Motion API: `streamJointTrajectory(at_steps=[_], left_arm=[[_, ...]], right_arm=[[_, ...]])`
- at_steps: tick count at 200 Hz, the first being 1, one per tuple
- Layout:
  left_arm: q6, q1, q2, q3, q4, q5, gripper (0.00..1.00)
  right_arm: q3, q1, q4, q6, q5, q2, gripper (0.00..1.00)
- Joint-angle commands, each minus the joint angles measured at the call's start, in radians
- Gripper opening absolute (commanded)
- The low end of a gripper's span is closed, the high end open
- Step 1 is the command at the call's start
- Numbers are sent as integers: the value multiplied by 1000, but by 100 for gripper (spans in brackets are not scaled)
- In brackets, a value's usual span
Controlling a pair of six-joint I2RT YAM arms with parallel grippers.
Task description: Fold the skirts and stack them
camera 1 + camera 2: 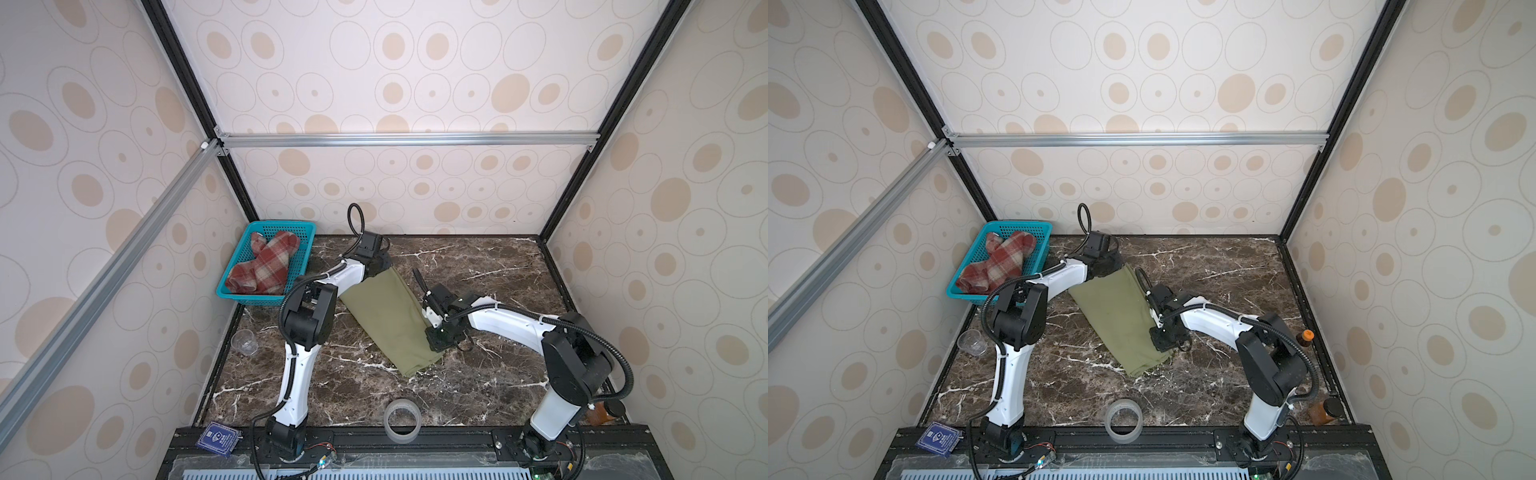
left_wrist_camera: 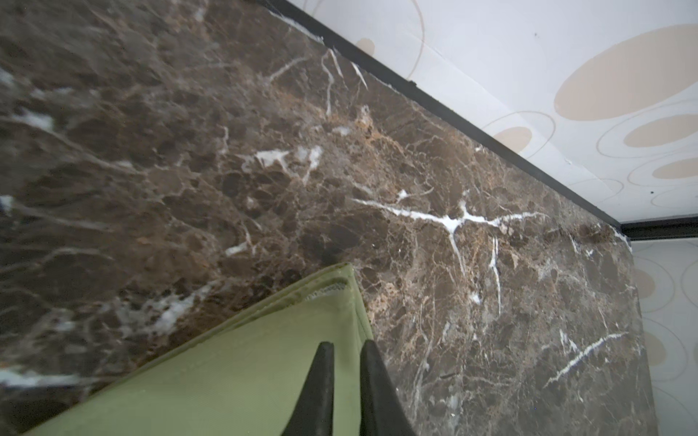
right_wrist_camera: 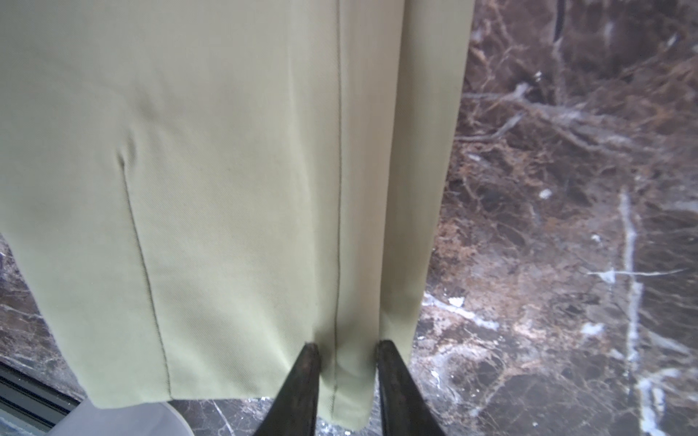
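Left gripper (image 2: 346, 345) over a corner of the olive-green skirt (image 2: 245, 358) on the marble tabletop (image 2: 226, 170).
Two black fingertips (image 2: 325, 355) stand close together with a narrow gap, above the cloth just inside its side edge; whether they pinch it cannot be told. The skirt lies flat, with a stitched band along one edge and a sliver of pale lining where the layers part at the corner. Dark brown stone with white veins surrounds the cloth. A black strip (image 2: 453, 109) borders the tabletop's edge, and behind it rises a white wall (image 2: 528, 75) printed with beige ovals and thin rings.
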State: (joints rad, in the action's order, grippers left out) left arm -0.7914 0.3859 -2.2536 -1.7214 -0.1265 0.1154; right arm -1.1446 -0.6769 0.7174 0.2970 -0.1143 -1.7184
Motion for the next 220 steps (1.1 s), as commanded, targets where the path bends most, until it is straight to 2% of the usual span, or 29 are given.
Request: streamJointTrajectory(at_steps=[1, 27, 75, 89, 220], left_arm=[[37, 26, 18, 1, 17, 34, 13], [30, 33, 11, 8, 24, 41, 13], [14, 33, -16, -13, 19, 40, 12], [10, 33, -25, -24, 13, 39, 12], [9, 32, -38, -49, -11, 23, 11]], right_arm=[[6, 9, 7, 2, -7, 7, 29], [7, 11, 4, -4, -1, -3, 27], [-10, 10, 16, -23, 29, -16, 7], [-19, 11, 27, -29, 40, -15, 4], [-64, 12, 59, -56, 100, -21, 4]])
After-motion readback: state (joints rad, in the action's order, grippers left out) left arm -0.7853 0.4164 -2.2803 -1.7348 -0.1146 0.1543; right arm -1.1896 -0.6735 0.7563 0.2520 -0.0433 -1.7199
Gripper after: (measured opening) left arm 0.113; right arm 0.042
